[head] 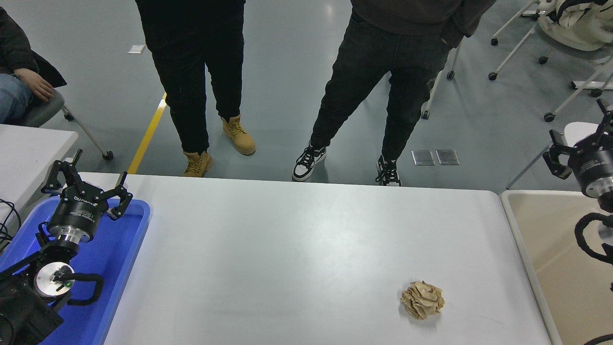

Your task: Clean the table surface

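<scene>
While I am watching through the head view, the table surface point(297, 249) is filling the middle of the scene, and a crumpled brown paper ball point(422, 299) is lying on it toward its near right corner. My left gripper point(86, 184) is hovering over the blue tray point(119, 254) at the table's left end, fingers spread apart. My right gripper point(577, 143) is hanging beyond the table's right end, above the beige bin point(531, 239), fingers spread and empty. Two people are standing at the table's far side.
</scene>
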